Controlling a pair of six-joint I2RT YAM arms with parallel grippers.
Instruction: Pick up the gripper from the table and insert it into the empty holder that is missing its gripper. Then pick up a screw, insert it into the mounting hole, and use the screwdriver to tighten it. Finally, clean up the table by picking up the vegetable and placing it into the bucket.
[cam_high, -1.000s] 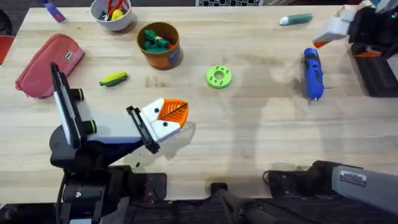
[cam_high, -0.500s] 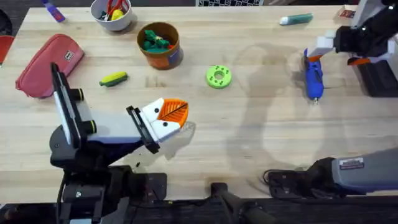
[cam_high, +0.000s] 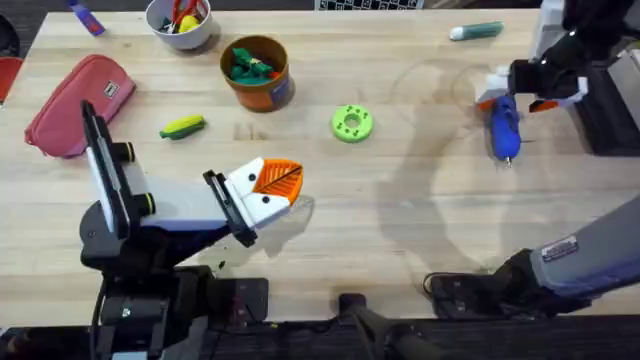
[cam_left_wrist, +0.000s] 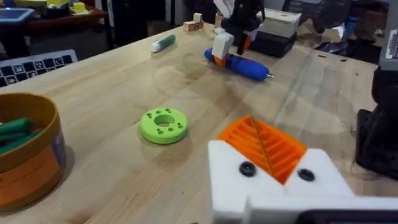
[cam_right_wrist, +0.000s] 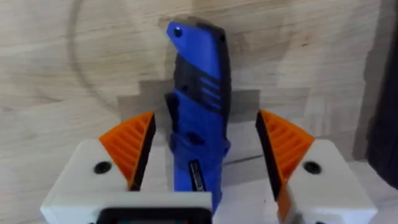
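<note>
The blue screwdriver (cam_high: 503, 125) (cam_left_wrist: 242, 64) lies on the table at the right, its metal tip toward the front. My right gripper (cam_high: 518, 97) (cam_right_wrist: 206, 124) is open over its rear end, an orange pad on each side of the blue body (cam_right_wrist: 198, 106) with gaps between. My left gripper (cam_high: 285, 180) (cam_left_wrist: 261, 140) hovers at the front left, its white mounts shut with the orange ribbed pads together and nothing held. The yellow corn vegetable (cam_high: 182, 127) lies left of centre. The orange-brown bucket (cam_high: 257, 72) (cam_left_wrist: 28, 155) behind it holds green toys. Loose gripper, holder and screw are out of view.
A green disc (cam_high: 351, 123) (cam_left_wrist: 164, 124) sits mid-table. A teal marker (cam_high: 476, 32) lies at the back right, a red pouch (cam_high: 78, 103) at the far left, a white bowl (cam_high: 180, 22) at the back. A black box (cam_high: 610, 100) stands at the right edge.
My right gripper has come in from the table's right edge, leftward and down, until it straddles the rear end of the screwdriver. The left arm and the objects have not moved.
</note>
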